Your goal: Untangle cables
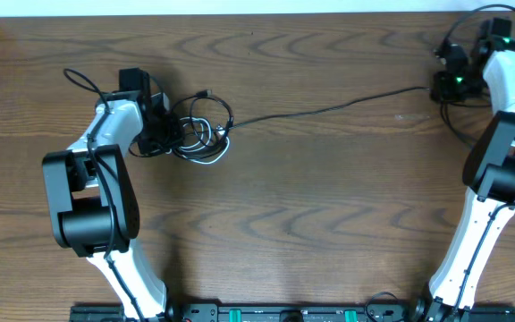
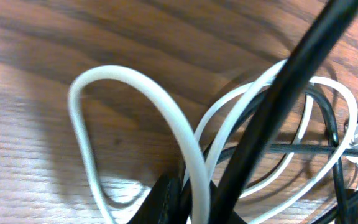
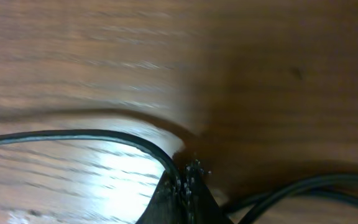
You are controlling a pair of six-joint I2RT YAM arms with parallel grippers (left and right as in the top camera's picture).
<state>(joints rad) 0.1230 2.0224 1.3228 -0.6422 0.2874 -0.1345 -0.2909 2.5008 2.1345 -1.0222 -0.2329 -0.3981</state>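
Observation:
A tangle of cables [image 1: 202, 134] lies at the table's left: black loops wound with a white cable [image 1: 206, 157]. One long black cable [image 1: 329, 108] runs from the tangle across the table to my right gripper [image 1: 443, 86], which is shut on it at the far right. In the right wrist view the black cable [image 3: 79, 135] enters the shut jaws [image 3: 185, 180]. My left gripper [image 1: 164, 134] sits at the tangle's left edge. In the left wrist view its jaws [image 2: 194, 199] are shut on the white cable [image 2: 166, 118], with black cable [image 2: 278, 106] crossing in front.
The wooden table [image 1: 329, 197] stretches between the two arms. A small plug end [image 1: 206, 92] sticks up above the tangle. A thicker black arm wire loops at the far left [image 1: 80, 80], and others loop by the right arm [image 1: 459, 125].

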